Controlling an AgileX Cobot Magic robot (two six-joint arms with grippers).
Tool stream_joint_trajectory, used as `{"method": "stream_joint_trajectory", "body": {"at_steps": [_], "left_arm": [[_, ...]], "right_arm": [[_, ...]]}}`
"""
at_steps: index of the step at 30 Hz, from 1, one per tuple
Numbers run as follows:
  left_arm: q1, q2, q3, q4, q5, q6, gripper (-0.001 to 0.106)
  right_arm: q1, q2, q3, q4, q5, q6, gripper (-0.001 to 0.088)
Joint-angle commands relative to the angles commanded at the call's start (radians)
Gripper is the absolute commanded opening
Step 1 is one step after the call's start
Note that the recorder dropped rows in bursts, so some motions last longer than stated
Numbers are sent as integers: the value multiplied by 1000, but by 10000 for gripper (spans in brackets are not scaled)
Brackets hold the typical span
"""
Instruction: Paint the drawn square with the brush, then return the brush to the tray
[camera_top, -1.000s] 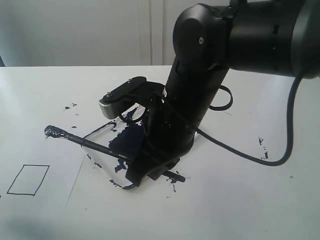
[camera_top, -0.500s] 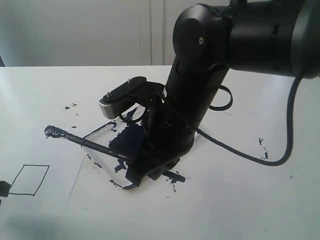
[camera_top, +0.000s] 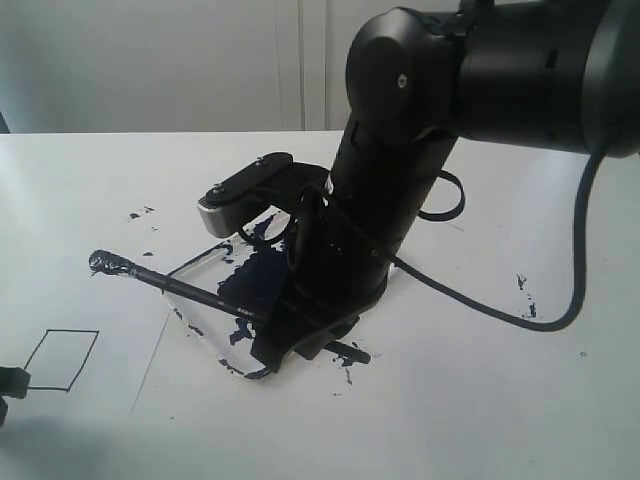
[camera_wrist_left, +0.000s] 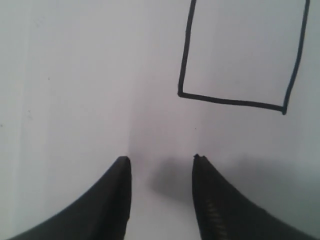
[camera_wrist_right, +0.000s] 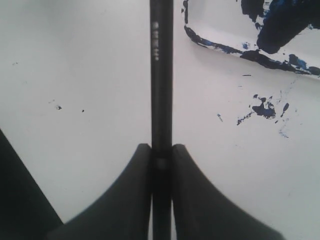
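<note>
- While the right hand (camera_wrist_right: 161, 150) clamps the one brush (camera_top: 190, 292) across the one tray (camera_wrist_right: 215, 25) (smeared blue-black), its arm hides much of it.
- One unpainted drawn square (camera_wrist_left: 245, 50) lies near the left hand (camera_wrist_left: 160, 160), fingers apart.

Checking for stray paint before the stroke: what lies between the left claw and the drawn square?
Only bare white paper between the left claw and the drawn square, shown in the left wrist view.

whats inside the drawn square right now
Only bare white paper shows inside the drawn square, with no paint in it. Its far edge runs out of the left wrist view, and in the exterior view the left gripper covers one near corner.
</note>
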Motion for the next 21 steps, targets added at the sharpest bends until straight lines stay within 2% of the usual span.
{"method": "stream_joint_trajectory", "body": {"at_steps": [10, 21], "left_arm": [[0, 27, 0, 68, -2, 18, 443], [0, 27, 0, 101, 12, 301, 443]], "right_arm": [[0, 0, 0, 0, 0, 0, 0], [0, 0, 0, 0, 0, 0, 0]]}}
